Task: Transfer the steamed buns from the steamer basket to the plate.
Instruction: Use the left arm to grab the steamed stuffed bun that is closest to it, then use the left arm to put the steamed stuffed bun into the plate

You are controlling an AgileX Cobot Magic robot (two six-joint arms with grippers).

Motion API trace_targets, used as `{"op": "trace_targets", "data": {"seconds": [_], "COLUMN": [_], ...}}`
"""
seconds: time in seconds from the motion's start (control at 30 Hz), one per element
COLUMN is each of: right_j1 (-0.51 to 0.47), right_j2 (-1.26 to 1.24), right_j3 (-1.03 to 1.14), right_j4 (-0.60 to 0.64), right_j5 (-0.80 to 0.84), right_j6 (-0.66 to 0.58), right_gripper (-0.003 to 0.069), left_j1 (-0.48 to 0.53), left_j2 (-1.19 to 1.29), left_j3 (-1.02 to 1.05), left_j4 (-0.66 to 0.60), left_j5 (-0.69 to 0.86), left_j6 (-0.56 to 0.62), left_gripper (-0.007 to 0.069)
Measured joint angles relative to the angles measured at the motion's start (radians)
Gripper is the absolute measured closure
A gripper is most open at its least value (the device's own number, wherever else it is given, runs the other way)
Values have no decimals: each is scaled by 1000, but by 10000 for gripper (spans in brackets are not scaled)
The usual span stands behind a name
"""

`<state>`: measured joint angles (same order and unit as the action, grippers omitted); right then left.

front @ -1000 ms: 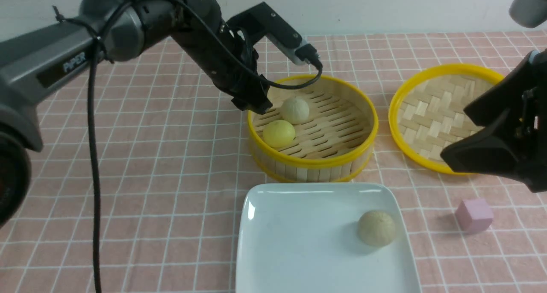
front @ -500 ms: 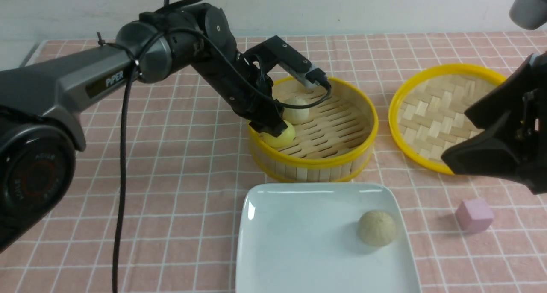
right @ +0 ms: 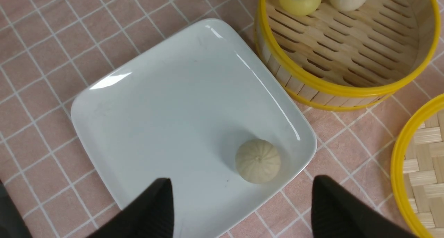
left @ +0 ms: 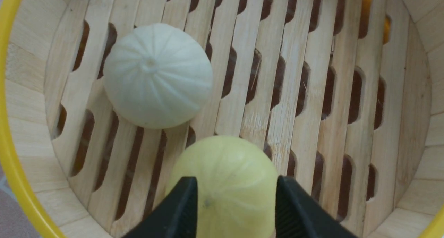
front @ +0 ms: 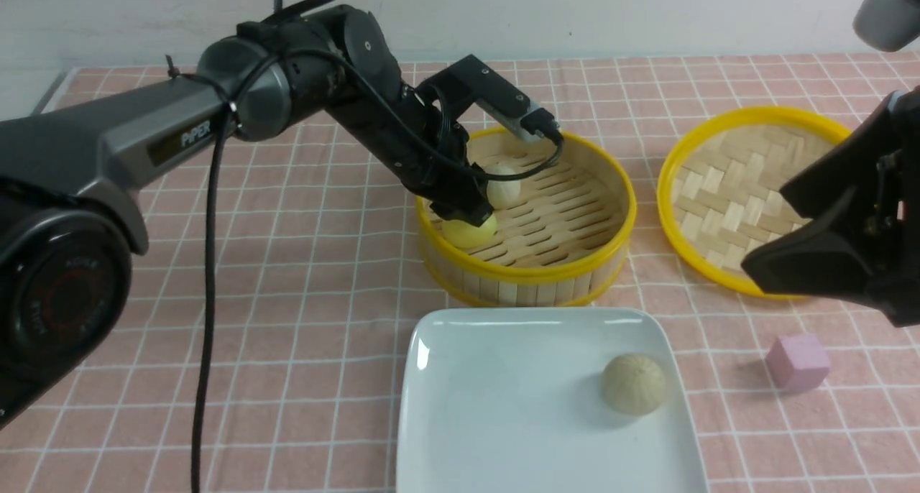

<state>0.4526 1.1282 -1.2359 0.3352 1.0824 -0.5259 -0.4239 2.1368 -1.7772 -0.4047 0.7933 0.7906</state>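
Note:
The steamer basket (front: 546, 270) stands behind the plate (front: 503, 421). It holds a yellow bun (front: 471, 233) and a pale beige bun (front: 505, 184). My left gripper (front: 468, 216) reaches down into the basket; in the left wrist view its two black fingers (left: 187, 203) press the sides of the yellow bun (left: 225, 172), which rests on the slatted floor beside the beige bun (left: 156, 75). A third, tan bun (front: 634, 384) lies on the plate's right part. My right gripper (front: 765, 223) hovers open and empty at the right, high above the table.
A shallow woven lid with a yellow rim (front: 726, 191) lies right of the basket, partly under my right arm. A pink cube (front: 798, 362) sits on the checked cloth right of the plate.
My left arm came down from above the basket's left rim into the basket. Its fingers now sit on the yellow bun. The right arm and the buns have not moved.

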Motion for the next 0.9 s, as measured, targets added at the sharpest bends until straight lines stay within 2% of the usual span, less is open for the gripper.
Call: {"op": "trace_targets", "data": {"seconds": [0.17,0.3,0.37,0.4,0.5,0.53,0.73,0.9], "right_j1": [0,0,0,0,0,0,0,0], "right_j2": [0,0,0,0,0,0,0,0], "right_j3": [0,0,0,0,0,0,0,1], "right_j4": [0,0,0,0,1,5,19,19], "right_j5": [0,0,0,0,0,-1,-13,-14], "right_j6": [0,0,0,0,0,0,0,0], "right_gripper": [155,158,161,161,162,162,163,164], "left_j1": [0,0,0,0,0,0,0,1], "left_j2": [17,18,25,25,40,42,27,-82], "left_j3": [0,0,0,0,-1,-1,-19,-31], "left_j4": [0,-4,-5,-5,-11,-14,-18,50], "left_j5": [-8,-27,-34,-35,-41,-42,-14,66], "left_j6": [0,0,0,0,0,0,-10,-23], "left_gripper": [295,337,432,440,577,594,603,603]}}
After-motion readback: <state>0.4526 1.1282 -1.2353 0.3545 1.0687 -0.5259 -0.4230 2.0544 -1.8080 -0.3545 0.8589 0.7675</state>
